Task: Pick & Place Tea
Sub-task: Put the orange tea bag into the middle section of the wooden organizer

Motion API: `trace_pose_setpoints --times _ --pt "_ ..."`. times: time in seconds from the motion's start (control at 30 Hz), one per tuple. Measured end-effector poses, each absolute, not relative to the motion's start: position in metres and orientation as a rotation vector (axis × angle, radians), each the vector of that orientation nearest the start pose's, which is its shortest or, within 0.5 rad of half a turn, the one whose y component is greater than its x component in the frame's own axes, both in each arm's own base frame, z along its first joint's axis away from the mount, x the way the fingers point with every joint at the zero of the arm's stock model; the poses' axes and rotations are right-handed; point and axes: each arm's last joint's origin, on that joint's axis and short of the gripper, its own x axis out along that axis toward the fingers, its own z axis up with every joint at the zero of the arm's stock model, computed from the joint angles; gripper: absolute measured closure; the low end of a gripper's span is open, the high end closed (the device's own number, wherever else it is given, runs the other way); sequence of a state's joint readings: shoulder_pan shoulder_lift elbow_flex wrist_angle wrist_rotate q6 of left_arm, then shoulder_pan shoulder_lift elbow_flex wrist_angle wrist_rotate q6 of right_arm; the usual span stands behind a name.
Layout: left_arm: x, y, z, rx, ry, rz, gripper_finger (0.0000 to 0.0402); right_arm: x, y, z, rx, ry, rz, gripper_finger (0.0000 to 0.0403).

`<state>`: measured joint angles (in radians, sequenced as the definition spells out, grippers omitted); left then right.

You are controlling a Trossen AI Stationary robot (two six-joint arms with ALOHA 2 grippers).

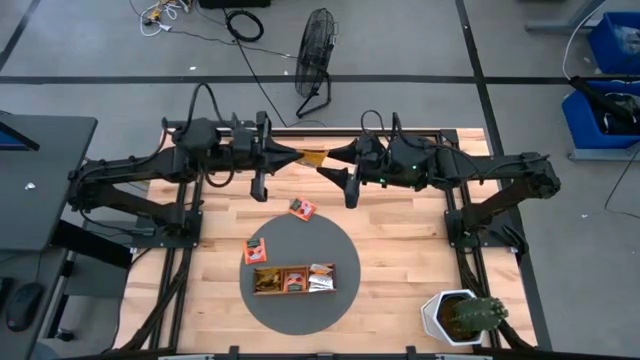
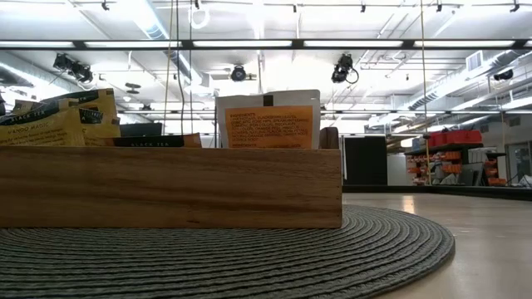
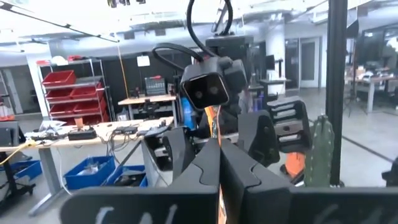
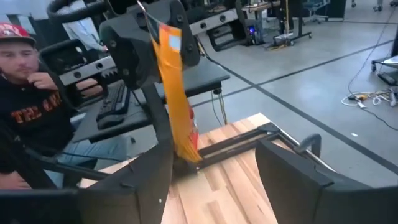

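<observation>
Wooden tray (image 1: 292,291) holds several tea sachets (image 1: 320,277). Left tool (image 1: 296,155) clenched on orange sachet (image 1: 314,158); right tool (image 1: 327,165) released.

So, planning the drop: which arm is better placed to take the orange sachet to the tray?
Left, probably. The left tool is shut on the orange sachet, while the right tool faces it open, holding nothing.
</observation>
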<state>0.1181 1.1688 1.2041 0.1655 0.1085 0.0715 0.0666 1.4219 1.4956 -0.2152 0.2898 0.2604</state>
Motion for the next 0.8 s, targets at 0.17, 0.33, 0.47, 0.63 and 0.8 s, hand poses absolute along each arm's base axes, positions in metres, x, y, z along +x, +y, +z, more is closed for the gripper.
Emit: trace_pose_setpoints --times 0.17,0.33,0.47,0.63,0.8 --pt "0.253 0.027 0.435 0.088 -0.208 0.003 0.0401 0.316 0.013 0.433 0.237 0.069 -0.209 0.0166" --pt "0.253 0.026 0.436 0.077 -0.221 -0.010 0.0401 0.316 0.014 0.437 0.235 0.040 -0.145 0.0179" --pt "0.252 0.026 0.441 0.080 -0.278 -0.009 0.0401 0.317 0.013 0.437 0.243 0.038 -0.116 0.0200" --pt "0.254 0.026 0.440 0.080 -0.274 -0.010 0.0401 0.317 0.010 0.440 0.242 0.014 -0.114 0.0244" --pt "0.260 0.027 0.436 0.070 -0.261 -0.011 0.0400 0.317 0.008 0.440 0.244 0.011 -0.078 0.0295"
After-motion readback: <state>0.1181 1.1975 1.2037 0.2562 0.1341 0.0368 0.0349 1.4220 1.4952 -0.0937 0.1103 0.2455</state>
